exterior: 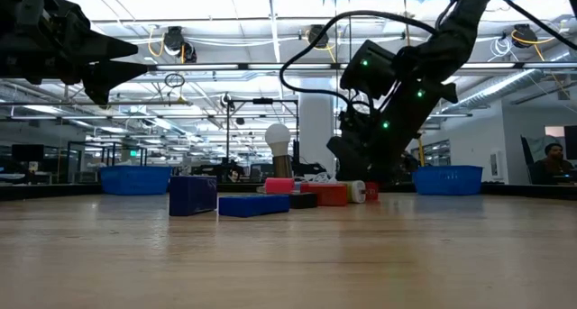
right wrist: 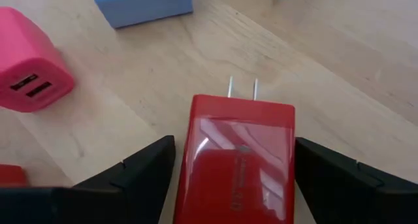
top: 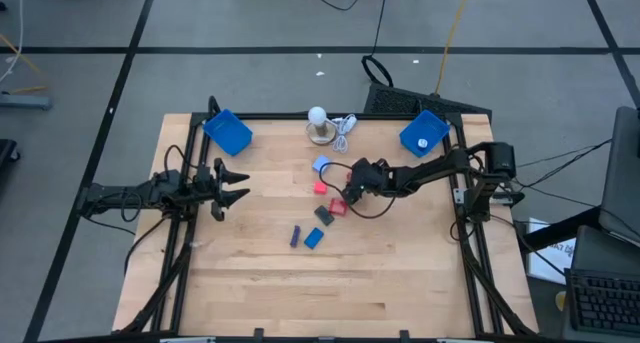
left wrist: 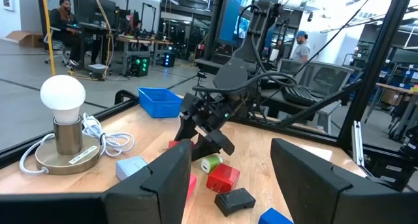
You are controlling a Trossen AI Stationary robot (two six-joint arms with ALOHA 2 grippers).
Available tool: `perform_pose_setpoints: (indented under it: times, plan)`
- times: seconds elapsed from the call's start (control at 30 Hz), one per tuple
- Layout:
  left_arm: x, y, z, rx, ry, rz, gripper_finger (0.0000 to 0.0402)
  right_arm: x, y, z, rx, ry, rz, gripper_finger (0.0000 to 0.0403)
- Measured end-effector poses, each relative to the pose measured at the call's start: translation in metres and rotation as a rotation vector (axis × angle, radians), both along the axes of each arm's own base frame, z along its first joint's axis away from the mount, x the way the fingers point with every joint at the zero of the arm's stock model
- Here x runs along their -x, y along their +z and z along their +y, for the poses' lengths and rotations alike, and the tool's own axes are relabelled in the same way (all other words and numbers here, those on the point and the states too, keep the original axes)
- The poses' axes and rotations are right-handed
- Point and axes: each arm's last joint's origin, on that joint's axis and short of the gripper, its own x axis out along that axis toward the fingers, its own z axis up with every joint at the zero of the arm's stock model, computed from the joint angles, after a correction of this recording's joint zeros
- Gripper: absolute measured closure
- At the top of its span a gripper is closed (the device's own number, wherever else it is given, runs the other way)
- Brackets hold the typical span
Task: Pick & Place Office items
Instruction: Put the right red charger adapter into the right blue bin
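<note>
Overhead, wooden table [top: 300,293], grey floor [top: 80,83], open workshop beyond

Arms: two thin black arms with round joints.
Lights: small green lights glow on the right arm [exterior: 397,84].
Cables: black cords loop along the right arm.
Fingers: the left gripper [top: 232,183] has dark, pointy, wedge-shaped fingers [left wrist: 163,178].

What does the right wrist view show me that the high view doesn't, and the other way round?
Only the right wrist view shows the two metal prongs on the red plastic plug-in block, lying between the open right pincer fingers. Only the high view shows the left pincer open at the table's left side, and both blue square trays. Both show the pink block.
</note>
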Motion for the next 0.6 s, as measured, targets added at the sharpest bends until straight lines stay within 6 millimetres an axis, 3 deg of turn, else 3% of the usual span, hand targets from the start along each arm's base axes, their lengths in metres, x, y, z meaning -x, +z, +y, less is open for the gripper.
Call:
perform_pose_setpoints:
  times: [0.6]
  plan:
    - [0.0, 0.0, 0.0, 0.0, -0.001, 0.0, 0.0188, 0.005, 0.001, -0.031, 0.01, -0.031, 0.005, 0.0121]
